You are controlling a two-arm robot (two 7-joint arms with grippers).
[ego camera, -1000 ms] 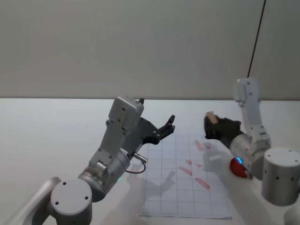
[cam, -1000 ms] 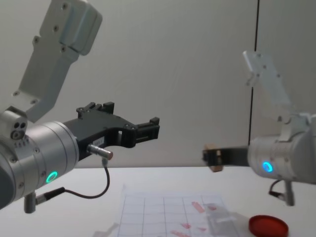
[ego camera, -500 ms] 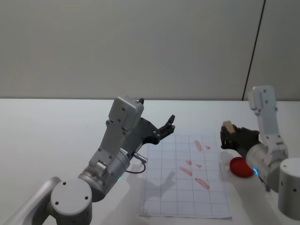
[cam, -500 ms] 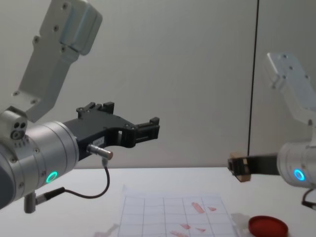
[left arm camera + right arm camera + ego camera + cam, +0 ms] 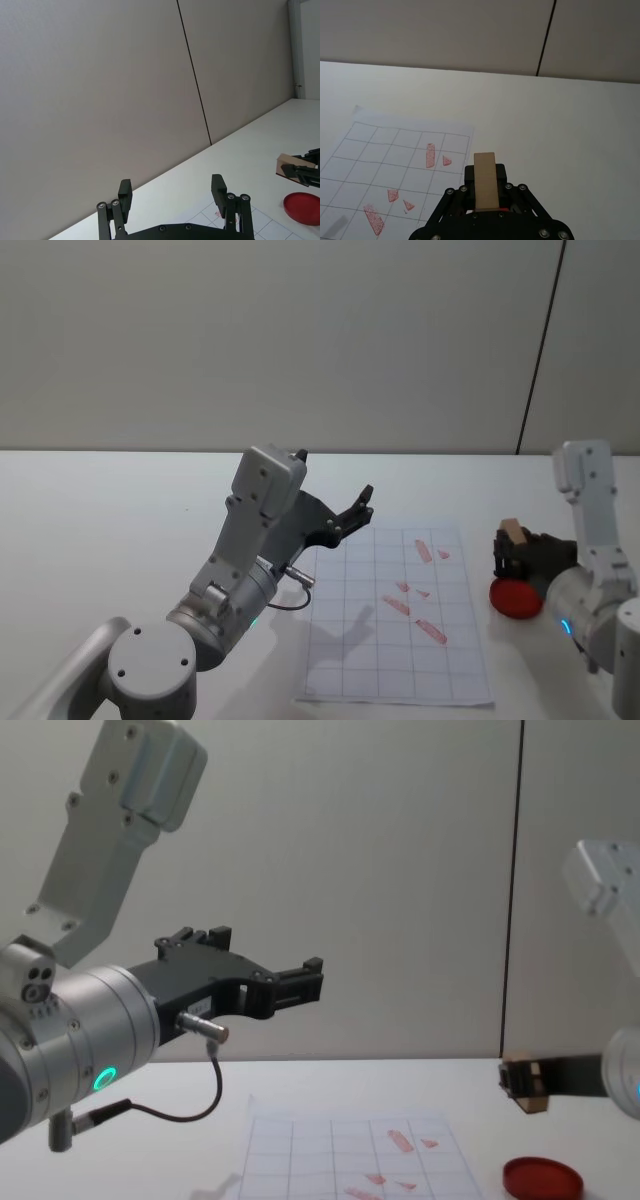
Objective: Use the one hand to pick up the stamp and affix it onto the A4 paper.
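Stamp lifted — already applied.
Right gripper [image 5: 512, 552] clamps the stamp [image 5: 513, 533] above the red ink-pad dish [image 5: 514, 598]; the A4 paper [image 5: 400, 640] bears red marks; left gripper [image 5: 355, 512] is parked, jaws apart.

The head view looks forward and down from above onto the white bench [image 5: 120, 490], taking in the white sheet of A4 paper printed with a grey grid [image 5: 395, 640] and a pale grey wall behind. The chest view sits lower and looks level across the bench, so the same sheet [image 5: 350, 1160] appears foreshortened near its lower edge. The left wrist view looks out along the black left gripper [image 5: 172, 192] toward the wall, from close behind it. The right wrist view looks past the black right gripper [image 5: 485, 192] and down at the sheet from nearby. All four views share the sheet; three also share the flat round red dish [image 5: 513, 600].
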